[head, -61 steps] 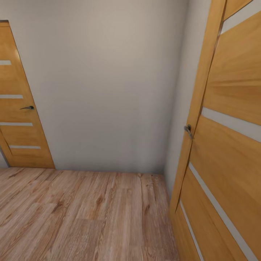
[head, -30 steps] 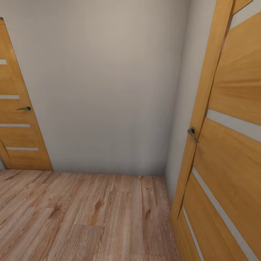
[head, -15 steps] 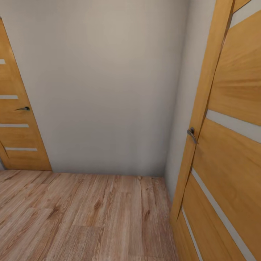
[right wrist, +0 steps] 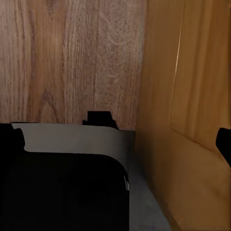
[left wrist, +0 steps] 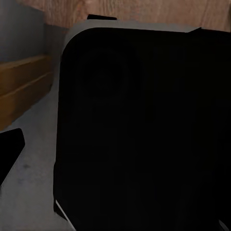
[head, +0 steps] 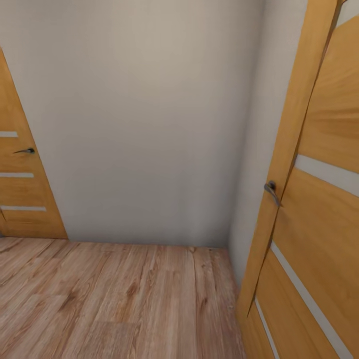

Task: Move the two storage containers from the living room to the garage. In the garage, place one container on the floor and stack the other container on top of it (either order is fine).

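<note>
Storage containers: you have neither of the two in front of you here, so I cannot say where they are; I judge you are on the way between rooms.
Wall: a pale grey wall (head: 144,119) closes the way straight ahead of you, so you must turn and not drive forward.
Right door: a wooden door (head: 319,209) stands open very near on your right, its handle (head: 272,191) toward you. Keep the base and the right arm off its edge when you turn.
Plank floor: light wood planks (head: 124,299) lie ahead of you, but the floor beside the base is grey, so this may be the garage doorway.
Left door: a second wooden door (head: 17,169) is at the far left, with its own handle (head: 25,150).
Robot base: the wrist views look down on a dark rounded body (left wrist: 144,130) with a grey edge (right wrist: 72,137), just beside the right door.
Left gripper: one dark tip (left wrist: 9,147) is at the edge of the left wrist view; I cannot tell if the jaws are apart or together, and nothing is seen in them.
Right gripper: one dark tip (right wrist: 224,142) is at each side edge of the right wrist view, wide apart; it is open.
</note>
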`<state>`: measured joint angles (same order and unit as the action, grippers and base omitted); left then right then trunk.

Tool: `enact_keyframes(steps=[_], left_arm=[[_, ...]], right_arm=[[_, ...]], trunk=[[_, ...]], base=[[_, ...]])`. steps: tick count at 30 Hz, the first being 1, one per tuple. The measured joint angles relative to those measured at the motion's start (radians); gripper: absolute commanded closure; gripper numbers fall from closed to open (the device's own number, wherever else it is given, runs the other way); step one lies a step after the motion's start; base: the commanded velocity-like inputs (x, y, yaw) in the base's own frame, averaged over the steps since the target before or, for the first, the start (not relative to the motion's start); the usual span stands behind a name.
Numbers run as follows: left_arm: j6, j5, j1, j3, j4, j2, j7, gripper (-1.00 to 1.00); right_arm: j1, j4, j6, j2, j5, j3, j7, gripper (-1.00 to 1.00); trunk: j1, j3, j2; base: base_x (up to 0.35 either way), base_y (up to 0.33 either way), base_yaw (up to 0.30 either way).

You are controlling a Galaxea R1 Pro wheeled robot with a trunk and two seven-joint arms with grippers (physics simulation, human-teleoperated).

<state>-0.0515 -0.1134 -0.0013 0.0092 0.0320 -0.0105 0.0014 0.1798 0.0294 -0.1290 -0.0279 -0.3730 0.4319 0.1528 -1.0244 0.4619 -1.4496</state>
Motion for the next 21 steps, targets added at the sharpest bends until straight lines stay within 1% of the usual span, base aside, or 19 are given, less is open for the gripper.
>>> enact_keyframes(steps=[10,14,21], left_arm=[[0.0,0.0,0.0,0.0,0.0,0.0,0.0,-1.0],[0.0,0.0,0.0,0.0,0.0,0.0,0.0,-1.0],[0.0,0.0,0.0,0.0,0.0,0.0,0.0,-1.0]], right_arm=[[0.0,0.0,0.001,0.0,0.0,0.0,0.0,-1.0],[0.0,0.0,-0.001,0.002,0.0,0.0,0.001,-1.0],[0.0,0.0,-0.001,0.004,0.001,0.0,0.0,-1.0]], trunk=[[0.0,0.0,0.0],[0.0,0.0,0.0],[0.0,0.0,0.0]], base=[[0.321,0.0,0.0],[0.321,0.0,0.145],[0.321,0.0,0.026]])
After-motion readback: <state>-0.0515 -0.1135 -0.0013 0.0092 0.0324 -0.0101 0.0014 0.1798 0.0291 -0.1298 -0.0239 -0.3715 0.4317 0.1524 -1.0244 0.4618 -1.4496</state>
